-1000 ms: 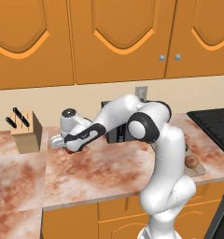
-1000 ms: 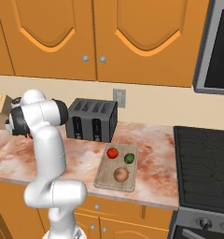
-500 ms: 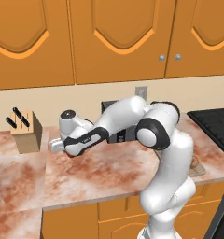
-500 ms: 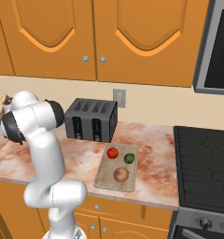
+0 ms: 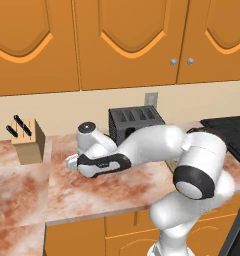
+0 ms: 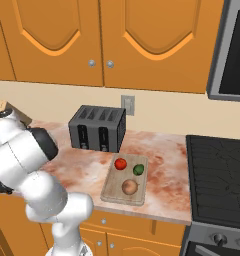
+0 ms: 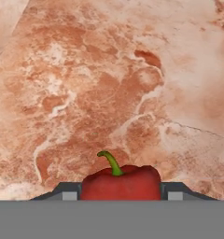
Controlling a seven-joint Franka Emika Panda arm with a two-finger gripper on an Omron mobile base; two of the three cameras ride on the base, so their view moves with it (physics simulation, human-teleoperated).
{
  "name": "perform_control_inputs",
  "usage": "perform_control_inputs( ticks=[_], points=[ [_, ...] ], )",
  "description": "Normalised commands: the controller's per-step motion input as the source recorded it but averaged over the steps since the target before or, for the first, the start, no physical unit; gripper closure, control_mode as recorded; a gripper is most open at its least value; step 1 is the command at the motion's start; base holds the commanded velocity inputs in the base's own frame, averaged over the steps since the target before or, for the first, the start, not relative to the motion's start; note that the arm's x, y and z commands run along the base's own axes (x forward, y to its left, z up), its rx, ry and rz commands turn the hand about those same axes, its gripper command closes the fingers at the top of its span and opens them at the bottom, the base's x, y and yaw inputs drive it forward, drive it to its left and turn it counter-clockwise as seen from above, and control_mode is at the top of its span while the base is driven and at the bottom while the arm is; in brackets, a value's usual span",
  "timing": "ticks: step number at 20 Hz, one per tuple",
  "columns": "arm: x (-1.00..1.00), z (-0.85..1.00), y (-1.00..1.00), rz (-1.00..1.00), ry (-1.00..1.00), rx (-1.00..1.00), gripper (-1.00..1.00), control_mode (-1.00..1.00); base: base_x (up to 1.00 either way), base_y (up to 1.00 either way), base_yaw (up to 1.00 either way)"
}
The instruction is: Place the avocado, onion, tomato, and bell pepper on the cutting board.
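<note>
In the hand view a red bell pepper (image 7: 121,181) with a curled green stem sits between the fingertips of my gripper (image 7: 121,192), which is shut on it over marbled countertop. In the left base view my gripper (image 5: 68,163) hangs low over the counter, left of the toaster and right of the knife block. The wooden cutting board (image 6: 112,192) lies right of the toaster in the right base view. On it rest the red tomato (image 6: 120,163), the dark green avocado (image 6: 138,170) and the tan onion (image 6: 129,187).
A black toaster (image 6: 98,128) (image 5: 136,122) stands against the back wall. A knife block (image 5: 28,140) sits at the counter's left end. The stove (image 6: 217,170) borders the counter on the right. Cabinets hang overhead.
The arm has swung its elbow out toward the cameras. The hand has drawn a little nearer the cameras, staying left of the toaster.
</note>
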Motion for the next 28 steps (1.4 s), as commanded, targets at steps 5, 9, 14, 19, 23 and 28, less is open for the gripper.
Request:
perform_control_inputs(
  ticks=[5, 9, 14, 19, 23, 28],
  points=[
    [-0.76, 0.34, -0.86, -0.01, -0.04, 0.00, 1.00, -1.00, 0.00, 0.00, 0.00],
    [-0.68, 0.30, -0.93, 0.00, -0.03, 0.00, 1.00, -1.00, 0.00, 0.00, 0.00],
    [-0.55, 0.23, -1.00, 0.00, -0.01, 0.00, 1.00, -1.00, 0.00, 0.00, 0.00],
    [-0.32, 0.25, -1.00, 0.00, -0.01, 0.00, 1.00, -1.00, 0.00, 0.00, 0.00],
    [-0.03, 0.31, -1.00, 0.00, 0.00, 0.00, 1.00, -1.00, 0.00, 0.00, 0.00],
    [0.00, 0.30, -0.99, 0.00, 0.00, 0.00, 1.00, -1.00, 0.00, 0.00, 0.00]
  ],
)
